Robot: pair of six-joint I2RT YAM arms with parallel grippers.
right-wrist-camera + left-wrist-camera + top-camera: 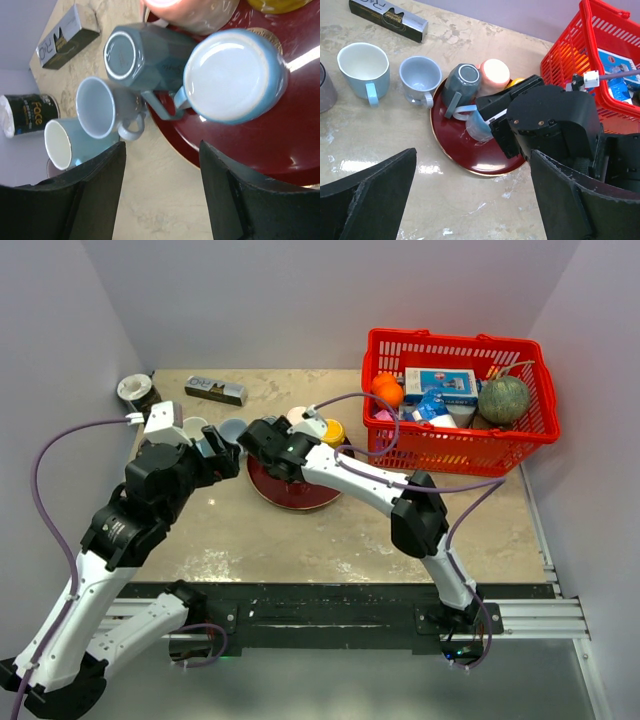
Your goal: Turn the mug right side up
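Right tool (161, 145) reaches low over the red plate (280, 145), jaws apart and gripping nothing, just beside the light blue mug (230, 75). Left tool (473, 170) hovers near the plate's edge, jaws wide apart. The mug stands inverted on the plate: glossy base up, axis roughly upright, handle toward 1 grey mug (145, 55).

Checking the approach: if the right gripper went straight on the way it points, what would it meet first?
Probably the upside-down light blue mug on the red plate, near its handle. The open right gripper aims slightly beside it, so the plate's rim is possible; depth is unclear.
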